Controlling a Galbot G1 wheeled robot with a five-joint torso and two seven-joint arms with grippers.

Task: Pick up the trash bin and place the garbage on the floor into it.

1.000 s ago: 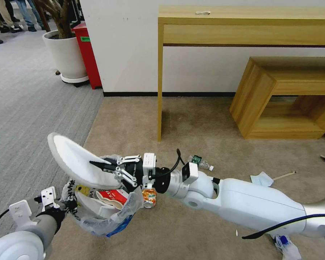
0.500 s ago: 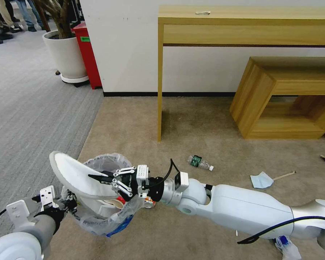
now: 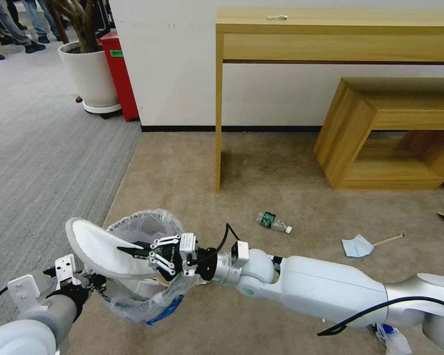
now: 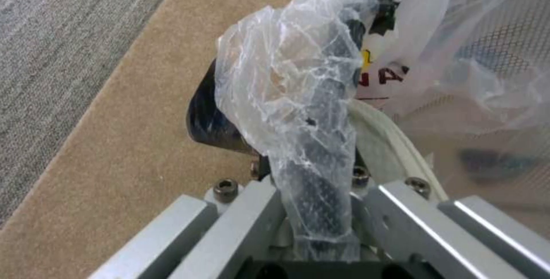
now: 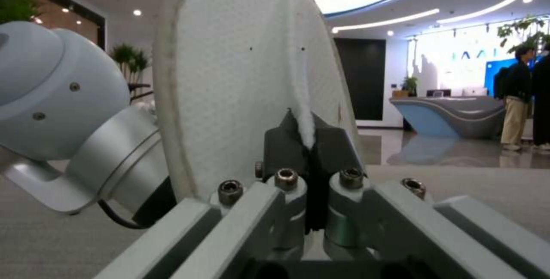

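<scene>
Gripping the bin (image 3: 143, 296) rim and its bag, my left gripper (image 3: 91, 283) holds it above the carpet (image 3: 261, 187). My right gripper (image 3: 128, 249) pinches a white slipper (image 3: 96, 244) over the bin's mouth. Beyond lie a bottle (image 3: 273, 222) and mask (image 3: 357, 245).

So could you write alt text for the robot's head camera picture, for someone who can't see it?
The right gripper holds a white slipper over the trash bin, which the left gripper grips by its rim above the floor. A bottle and blue mask lie beyond.
</scene>
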